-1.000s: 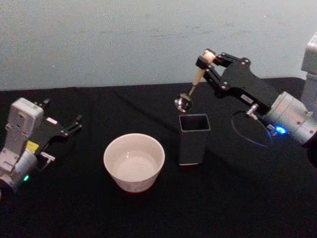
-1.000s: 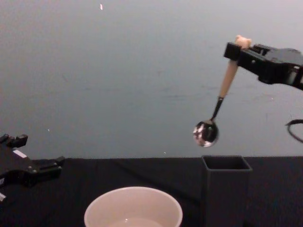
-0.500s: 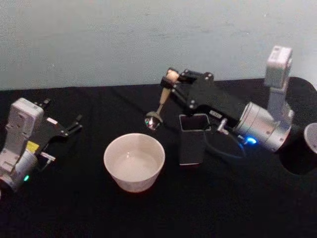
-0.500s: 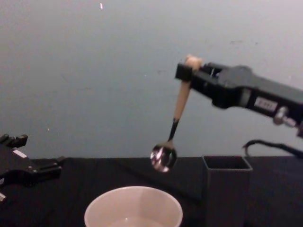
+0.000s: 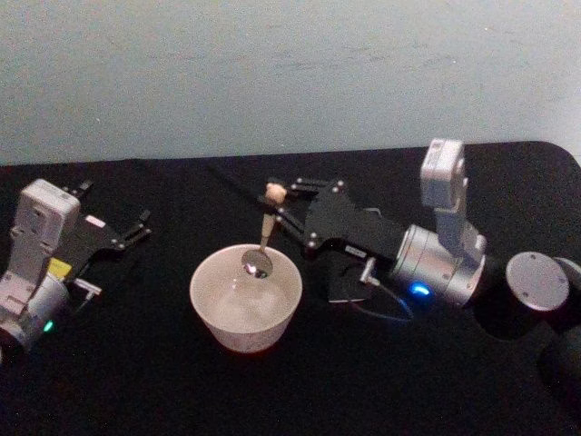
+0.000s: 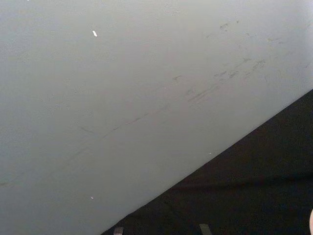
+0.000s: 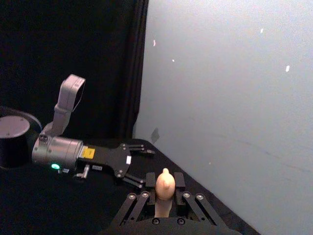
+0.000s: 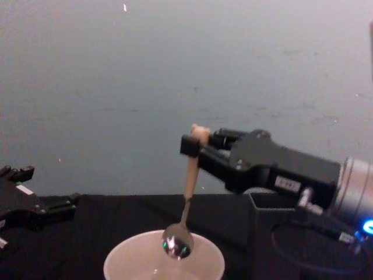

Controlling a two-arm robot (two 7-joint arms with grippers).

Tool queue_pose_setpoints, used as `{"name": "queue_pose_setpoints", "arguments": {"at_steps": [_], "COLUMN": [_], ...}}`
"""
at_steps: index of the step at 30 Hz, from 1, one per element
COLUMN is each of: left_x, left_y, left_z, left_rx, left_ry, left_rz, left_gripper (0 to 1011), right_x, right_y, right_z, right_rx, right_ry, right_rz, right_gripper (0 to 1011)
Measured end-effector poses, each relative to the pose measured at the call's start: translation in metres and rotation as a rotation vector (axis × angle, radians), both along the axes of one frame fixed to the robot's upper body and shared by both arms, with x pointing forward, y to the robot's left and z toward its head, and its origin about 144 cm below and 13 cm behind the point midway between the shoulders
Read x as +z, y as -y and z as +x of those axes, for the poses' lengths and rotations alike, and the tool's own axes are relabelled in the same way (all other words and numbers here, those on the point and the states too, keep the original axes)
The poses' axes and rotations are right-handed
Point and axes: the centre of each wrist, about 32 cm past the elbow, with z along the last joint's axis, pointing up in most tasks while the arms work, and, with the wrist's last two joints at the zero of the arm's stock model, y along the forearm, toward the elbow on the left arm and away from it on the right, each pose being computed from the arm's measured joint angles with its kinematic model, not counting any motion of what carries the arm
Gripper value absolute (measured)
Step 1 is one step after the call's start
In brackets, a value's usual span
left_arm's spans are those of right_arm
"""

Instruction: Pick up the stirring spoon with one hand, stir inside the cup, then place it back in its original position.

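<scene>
**Right arm extended, left arm parked**

The right gripper (image 5: 275,202) reaches leftward to the centre from its silver wrist (image 5: 434,268), fingers clamped on the stirring spoon (image 5: 264,227) near its handle top. The left gripper (image 5: 118,213) rests at the left, fingers spread.

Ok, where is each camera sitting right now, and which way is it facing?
Head: up high, looking down at the table; right gripper holds the stirring spoon at the cup's mouth, left gripper parked at left.
Chest: low, looking across the table; right gripper reaches in from the right, in front of the holder.
Left wrist: on the parked arm, facing the wall and table edge.
Right wrist: looks along its own fingers clamping the spoon's top; left gripper beyond.
Shared: head and chest both show spoon, cup, both grippers.
</scene>
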Motion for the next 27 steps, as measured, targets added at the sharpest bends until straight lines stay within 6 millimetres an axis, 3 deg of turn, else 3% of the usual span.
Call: {"name": "queue_pose_setpoints", "arguments": {"at_steps": [11,27], "left_x": [0.0,0.0], "left_y": [0.0,0.0], "left_z": [0.0,0.0], "left_rx": [0.0,0.0], "left_ry": [0.0,0.0], "left_rz": [0.0,0.0], "left_gripper": [1001,1001], "right_x": [-0.024,-0.033], "right_y": [-0.013,-0.022], "right_z": [0.009,0.012], "right_rx": [0.02,0.026], "right_ry": [0.027,0.027], "right_rz": [-0.033,-0.044], "right_gripper": [213,213]}}
